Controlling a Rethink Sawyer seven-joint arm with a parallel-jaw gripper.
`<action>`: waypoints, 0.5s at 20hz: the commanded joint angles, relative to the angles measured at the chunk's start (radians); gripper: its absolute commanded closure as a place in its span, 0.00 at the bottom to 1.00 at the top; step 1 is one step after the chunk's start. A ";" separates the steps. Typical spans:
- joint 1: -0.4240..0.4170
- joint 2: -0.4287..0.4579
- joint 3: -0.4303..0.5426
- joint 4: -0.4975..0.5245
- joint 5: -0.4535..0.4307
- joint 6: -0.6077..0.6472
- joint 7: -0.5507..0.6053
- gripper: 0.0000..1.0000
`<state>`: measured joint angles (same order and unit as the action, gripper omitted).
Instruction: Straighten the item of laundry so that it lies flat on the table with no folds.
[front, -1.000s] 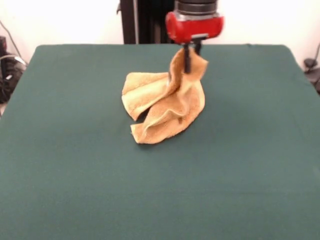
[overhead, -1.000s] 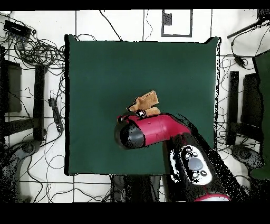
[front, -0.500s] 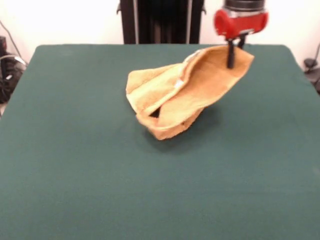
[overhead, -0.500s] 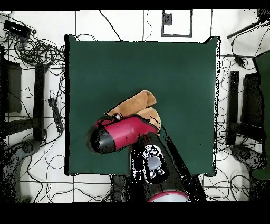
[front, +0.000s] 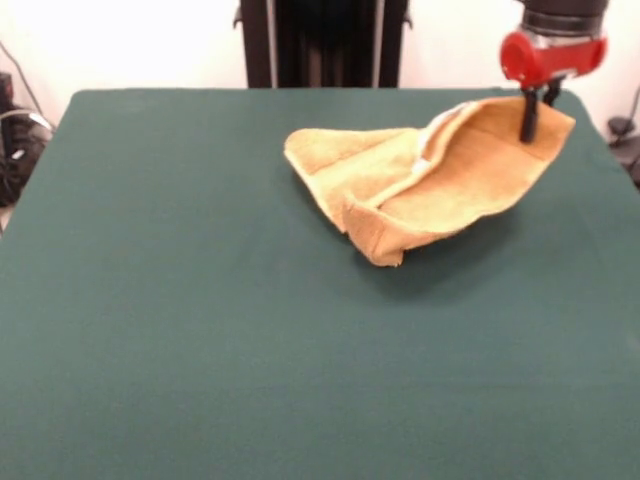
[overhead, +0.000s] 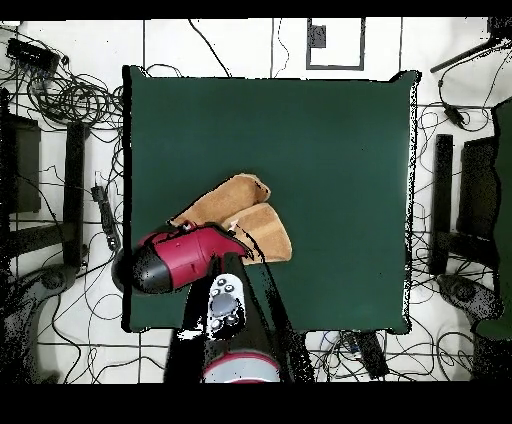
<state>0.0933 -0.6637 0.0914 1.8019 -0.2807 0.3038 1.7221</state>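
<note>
The gripper (front: 527, 128) hangs over the far right part of the bench (front: 180, 330) in the front view, red housing above and dark jaws below, and those jaws are clenched on one raised corner of the towel (front: 425, 185). From that pinched corner the orange-tan cloth sags down and to the left, so only its lower left portion lies on the green surface. It is anything but flat: a long fold runs through the middle, one layer curls over another, and a thick doubled edge points toward the camera at the bottom. A pale strip shows along the upper fold, near the middle of the cloth.

Switch to the overhead view and the picture changes. Here the red and black arm (overhead: 185, 260) covers the grasp entirely, so the jaws cannot be seen at all; only the front view shows the grip. What the overhead view does give is placement: the towel (overhead: 235, 210) lies near the middle of the bench (overhead: 330, 140), a little left of centre, appearing as two lobes that spread up and right from under the arm. The rest of the green cloth stretches wide on the right and top. Beyond the bench edges, cables (overhead: 60, 95) tangle across the pale floor (overhead: 230, 45).
</note>
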 joint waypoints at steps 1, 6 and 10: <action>0.052 0.110 -0.056 -0.080 0.111 -0.105 0.300 1.00; 0.066 0.162 -0.090 -0.102 0.129 -0.157 0.279 1.00; 0.123 0.164 -0.138 -0.110 0.166 -0.129 0.297 1.00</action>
<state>0.1503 -0.5507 0.0049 1.7535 -0.2103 0.2032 1.7410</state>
